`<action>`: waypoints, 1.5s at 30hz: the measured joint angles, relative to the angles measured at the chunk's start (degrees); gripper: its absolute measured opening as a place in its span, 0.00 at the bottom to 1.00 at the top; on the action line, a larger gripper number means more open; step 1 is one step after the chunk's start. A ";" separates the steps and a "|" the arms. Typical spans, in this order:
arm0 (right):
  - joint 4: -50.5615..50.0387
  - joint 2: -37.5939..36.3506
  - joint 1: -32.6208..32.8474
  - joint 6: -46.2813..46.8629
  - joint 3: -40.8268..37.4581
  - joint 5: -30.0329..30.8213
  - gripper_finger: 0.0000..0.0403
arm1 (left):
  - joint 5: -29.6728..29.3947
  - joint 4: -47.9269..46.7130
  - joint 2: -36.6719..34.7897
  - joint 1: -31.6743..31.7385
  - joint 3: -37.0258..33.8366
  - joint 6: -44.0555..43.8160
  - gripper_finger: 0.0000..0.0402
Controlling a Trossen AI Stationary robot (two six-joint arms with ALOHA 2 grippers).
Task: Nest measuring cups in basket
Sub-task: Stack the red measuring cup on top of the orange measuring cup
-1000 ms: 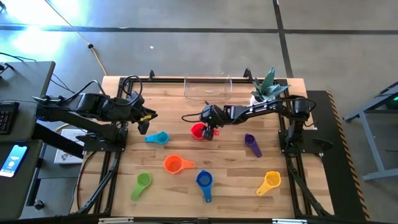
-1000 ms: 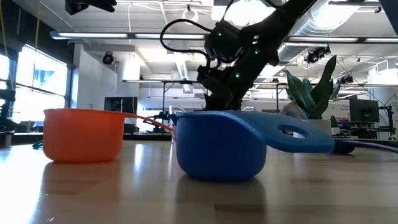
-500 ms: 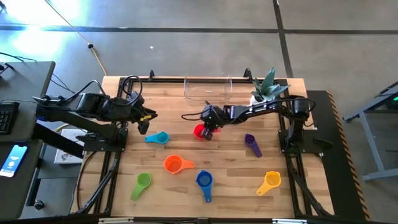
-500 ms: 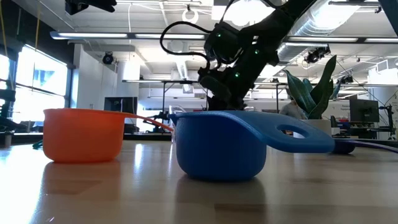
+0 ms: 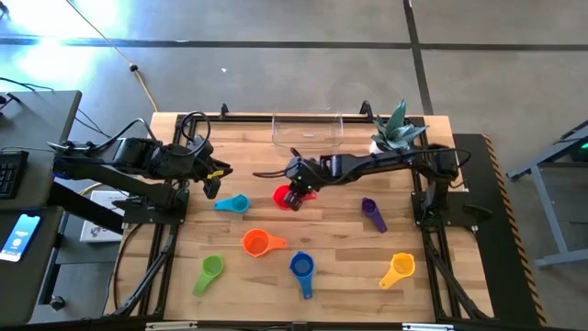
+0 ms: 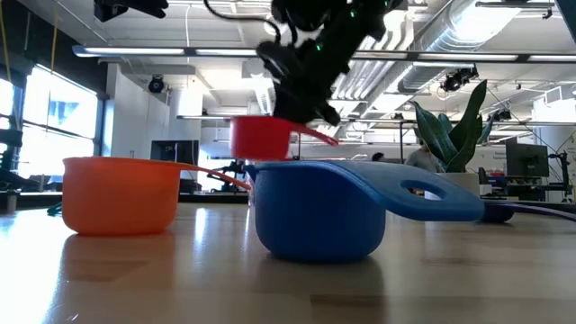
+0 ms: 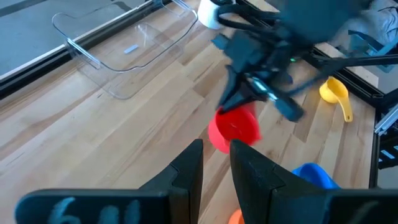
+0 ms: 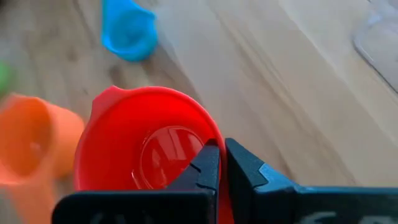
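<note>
High view: right gripper (image 5: 296,191) mid-counter, fingers pinched on the red cup (image 5: 286,197), which hangs just on the near side of the clear basket (image 5: 307,131). Basket sits at the far edge of the counter (image 5: 331,248), well apart from the cup, straight beyond it; its long axis runs left-right. Judgement: the right arm is the nearer one, and the coming move is a carry away from the far edge toward the camera side. Left gripper (image 5: 213,181) waits at the left side near the teal cup (image 5: 233,203). Orange cup (image 5: 256,243), green cup (image 5: 210,269), blue cup (image 5: 302,267), yellow cup (image 5: 400,268) and purple cup (image 5: 372,211) lie on the counter; none are in the basket. Only seven cups show.

Low view: red cup (image 6: 255,138) off the counter, above the blue cup's (image 6: 324,211) rim line, upright, with its handle toward the right gripper.

Left wrist view: left fingers (image 7: 189,167) close together, holding nothing. Basket (image 7: 127,53) empty, beyond the red cup (image 7: 235,128).

Right wrist view: fingers (image 8: 208,168) clamped over the red cup's (image 8: 146,149) rim wall, with the bowl open side up.
</note>
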 joint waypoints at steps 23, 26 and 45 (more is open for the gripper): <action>17.18 5.10 12.53 18.82 7.37 5.94 0.00 | -3.11 0.20 0.00 -0.02 -0.02 -0.09 0.17; 16.98 7.22 12.50 18.82 7.34 4.23 0.00 | -3.11 0.22 0.00 -0.02 -0.04 -0.09 0.17; 20.80 14.03 11.92 19.91 7.35 -1.82 0.00 | -3.11 0.26 0.00 -0.02 -0.02 -0.02 0.17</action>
